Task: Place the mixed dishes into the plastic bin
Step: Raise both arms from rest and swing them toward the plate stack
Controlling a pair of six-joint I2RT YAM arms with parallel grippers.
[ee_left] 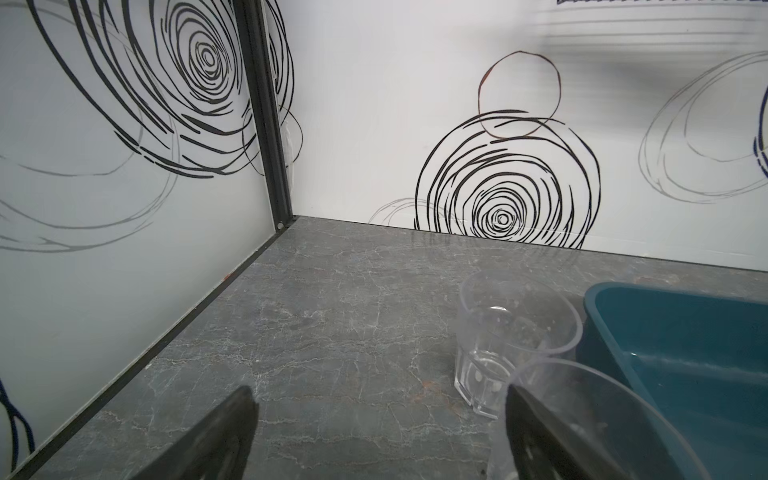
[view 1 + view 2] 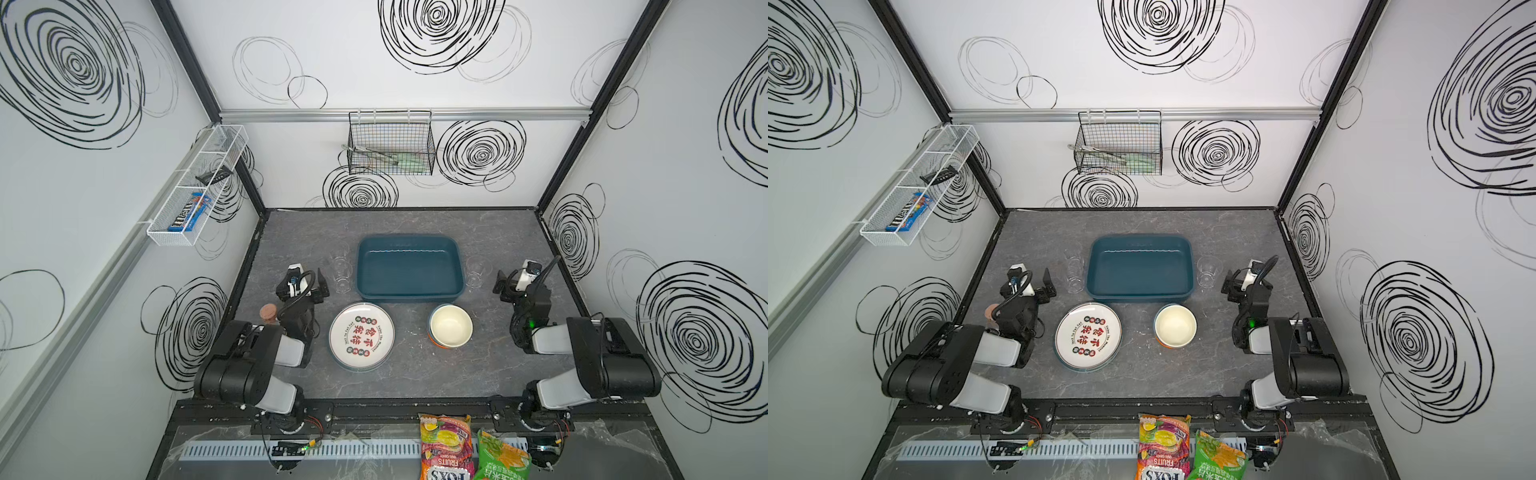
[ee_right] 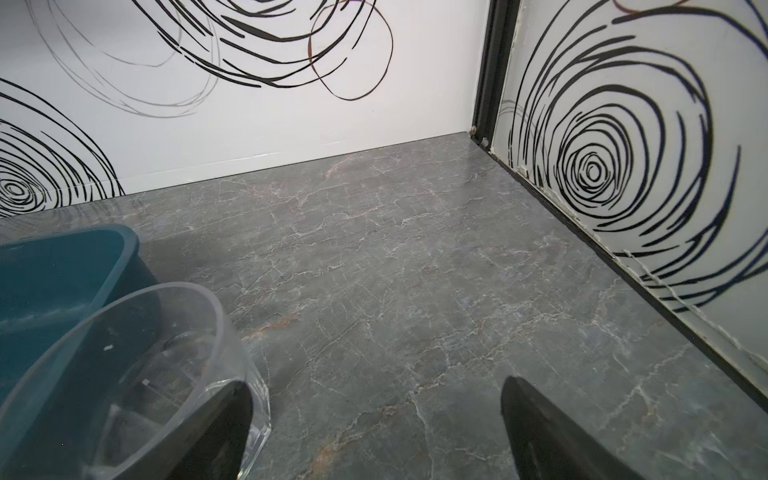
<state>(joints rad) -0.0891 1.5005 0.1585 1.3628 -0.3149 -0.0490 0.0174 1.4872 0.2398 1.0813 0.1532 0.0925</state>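
Note:
The dark teal plastic bin (image 2: 409, 240) (image 2: 1140, 241) stands empty at the table's middle back. In front of it lie stacked white plates (image 2: 361, 336) with Chinese characters and a cream bowl (image 2: 451, 326) nested in blue and orange bowls. Two clear tumblers (image 2: 341, 270) stand left of the bin, one tumbler (image 2: 478, 270) right of it. My left gripper (image 2: 305, 277) (image 1: 380, 390) is open beside the left tumblers (image 1: 515, 328), holding nothing. My right gripper (image 2: 524, 268) (image 3: 376, 384) is open beside the right tumbler (image 3: 137, 361), one finger just behind its wall.
A cork-stoppered jar (image 2: 268, 312) stands by the left arm. A black wire basket (image 2: 390, 145) hangs on the back wall and a white mesh rack (image 2: 197, 187) on the left wall. Snack bags (image 2: 446, 446) lie at the front edge.

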